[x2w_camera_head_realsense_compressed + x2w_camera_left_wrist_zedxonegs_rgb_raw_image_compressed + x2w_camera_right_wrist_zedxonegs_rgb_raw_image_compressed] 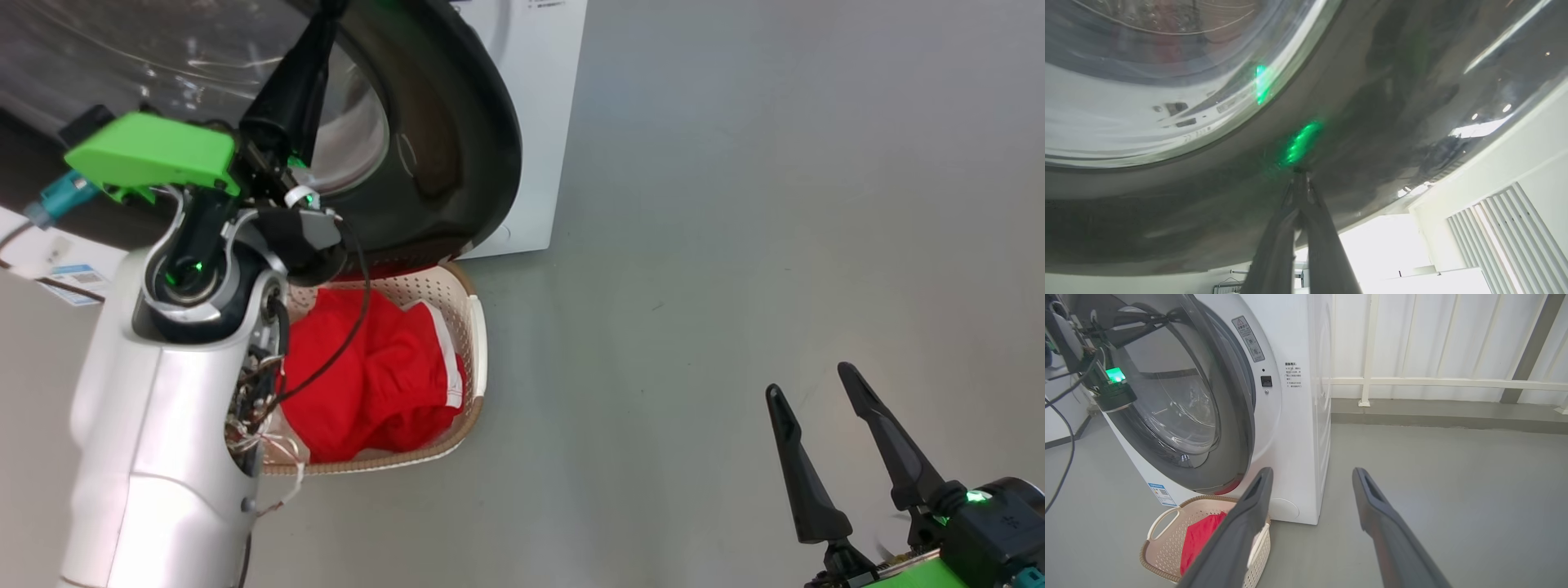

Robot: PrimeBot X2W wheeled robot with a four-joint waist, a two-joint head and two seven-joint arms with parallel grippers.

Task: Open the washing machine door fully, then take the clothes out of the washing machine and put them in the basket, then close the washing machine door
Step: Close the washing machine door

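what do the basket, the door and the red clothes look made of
The basket looks like cream moulded plastic, matt, with punched holes; its brown edge looks woven, perhaps moulded too.
The washing machine door has a glossy black rim, likely plastic, that mirrors lights, and a clear bowl, glass or clear plastic.
The clothes are soft red fabric, matt and creased, with white trim.

We find our left arm's pale forearm [147, 425] rising from the lower left of the head view, with loose wiring exposed at its upper end. Its wrist [192, 273] is bent, shows a green light and carries a green housing [151, 155]. Our left gripper [1300, 176] has both dark fingers pressed together into one point, directed up and away. Our right gripper [808, 382] sits low at the lower right, fingers spread wide, nothing between them, pointing upward and tilted slightly left.
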